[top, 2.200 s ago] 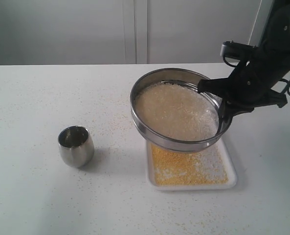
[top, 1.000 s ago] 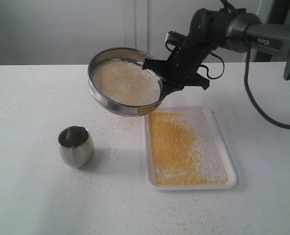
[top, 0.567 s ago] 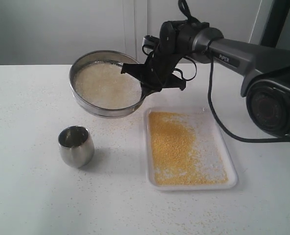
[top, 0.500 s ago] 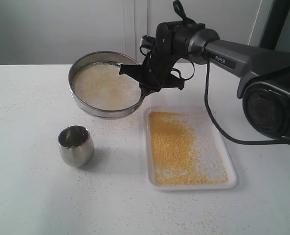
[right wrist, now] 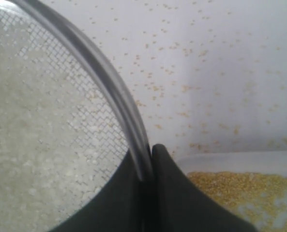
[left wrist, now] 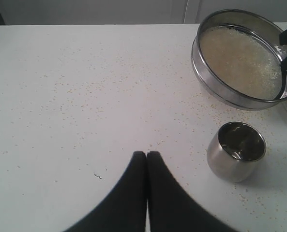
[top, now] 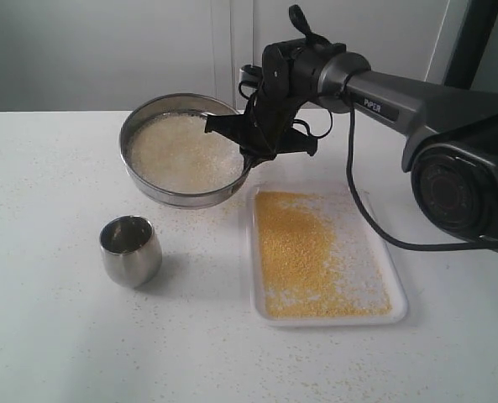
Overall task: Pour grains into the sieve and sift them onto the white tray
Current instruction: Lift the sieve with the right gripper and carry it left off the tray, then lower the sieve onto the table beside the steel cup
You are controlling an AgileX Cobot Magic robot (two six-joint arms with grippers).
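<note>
At the rim of the sieve, clamps with the right gripper, fingers pinched on the steel ring (coarse pale grains on the mesh). Holds it clear of the white tray, which lies just beside that gripper under golden grains. Over the speckled table, shows the left gripper pressed together on nothing, steel cup near it.

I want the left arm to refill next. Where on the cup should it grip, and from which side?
Probably pinch the cup by its rim, one finger inside the open mouth, from above on the side away from the sieve: it stands upright and its rounded wall may slip in a side grip. The left gripper is shut; open first.
</note>
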